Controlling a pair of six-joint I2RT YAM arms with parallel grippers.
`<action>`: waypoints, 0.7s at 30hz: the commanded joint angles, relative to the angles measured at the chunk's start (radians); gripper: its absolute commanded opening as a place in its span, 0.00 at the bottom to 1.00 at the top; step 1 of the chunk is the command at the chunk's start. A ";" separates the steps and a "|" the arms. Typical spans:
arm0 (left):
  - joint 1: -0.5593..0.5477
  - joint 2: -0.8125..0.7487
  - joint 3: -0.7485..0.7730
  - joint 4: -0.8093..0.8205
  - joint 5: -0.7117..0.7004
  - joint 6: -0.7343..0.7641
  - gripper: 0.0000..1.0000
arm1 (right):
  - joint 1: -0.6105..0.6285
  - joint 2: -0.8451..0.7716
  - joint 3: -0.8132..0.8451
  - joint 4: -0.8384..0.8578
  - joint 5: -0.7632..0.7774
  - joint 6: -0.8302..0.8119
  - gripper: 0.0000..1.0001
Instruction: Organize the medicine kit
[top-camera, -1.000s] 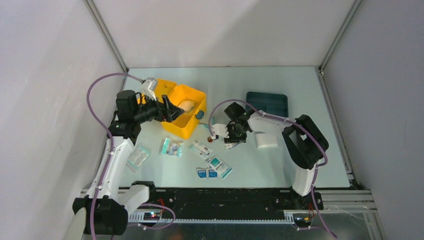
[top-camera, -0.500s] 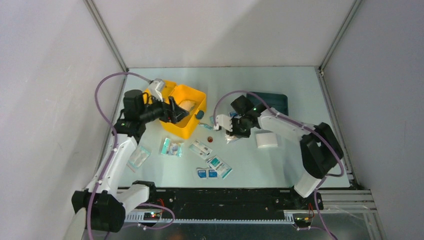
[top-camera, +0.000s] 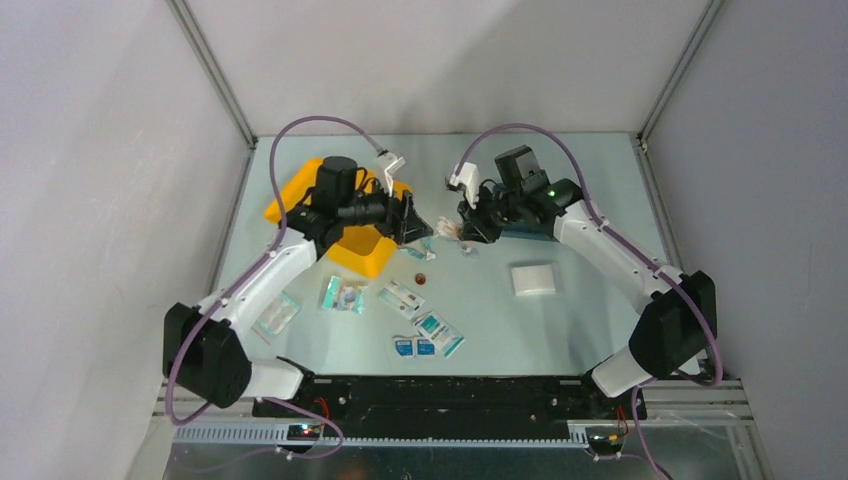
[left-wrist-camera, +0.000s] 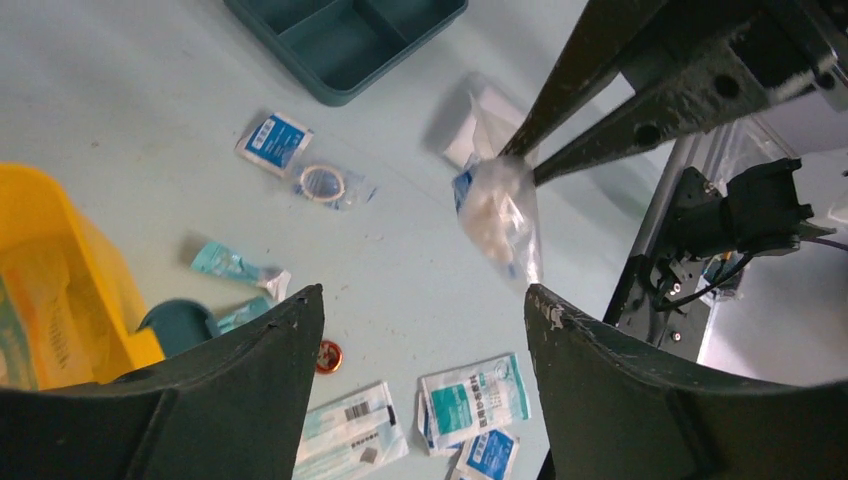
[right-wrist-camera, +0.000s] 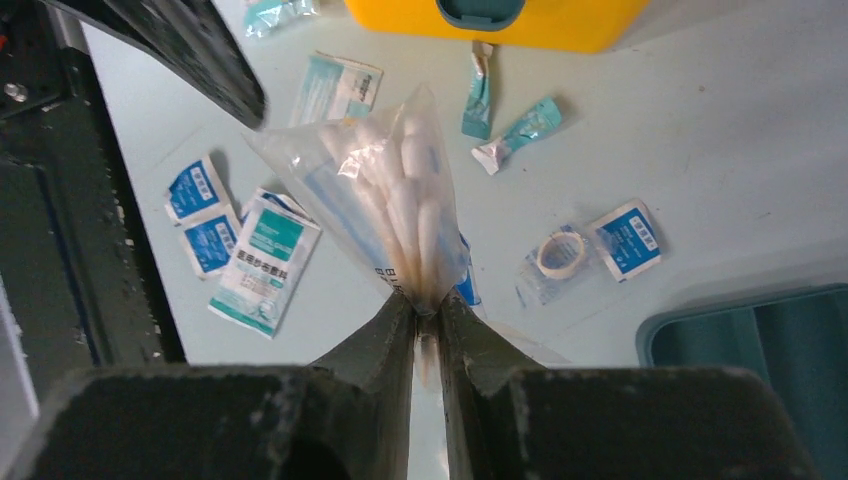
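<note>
Up it came! The right gripper (right-wrist-camera: 428, 305), which a second earlier sat low on the table just right of the medicine kit (top-camera: 288, 196) with its jaws half apart, had pinched a clear bag (right-wrist-camera: 400, 200) of white-tipped sticks by its edge. It had lifted the bag off the surface and stayed just right of the kit.

The left gripper (left-wrist-camera: 422, 300) had moved as well. It had been up above the kit, and now it was out beside the kit's right wall, jaws spread wide and empty, facing the dangling bag. The kit had not budged and sat on the table beneath the left arm.

My read was that one loose item was on its way into the kit, possibly by a pass between arms, though the bag was not yet touching the left fingers. Plenty remained to sort. Flat packets (top-camera: 402, 298) lay in front of the kit and a white pad (top-camera: 533, 279) lay well to its right.

From above, the left arm covered most of the kit, so its contents went unseen. The left wrist view caught only a yellow corner, cut off at the edge. The teal tray (left-wrist-camera: 340, 40), right of the kit, was largely behind the right arm from above. The packets' print was too small to read. The sticks were probably swabs, but I could not say for sure.
</note>
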 joint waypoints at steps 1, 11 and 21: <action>-0.018 0.068 0.066 0.052 0.046 -0.051 0.76 | -0.004 -0.017 0.052 0.023 -0.067 0.059 0.18; -0.040 0.165 0.129 0.085 0.139 -0.154 0.67 | -0.004 -0.008 0.053 0.027 -0.044 0.064 0.18; 0.004 0.077 0.096 0.029 0.029 -0.172 0.76 | -0.018 -0.004 0.042 0.021 -0.025 0.058 0.18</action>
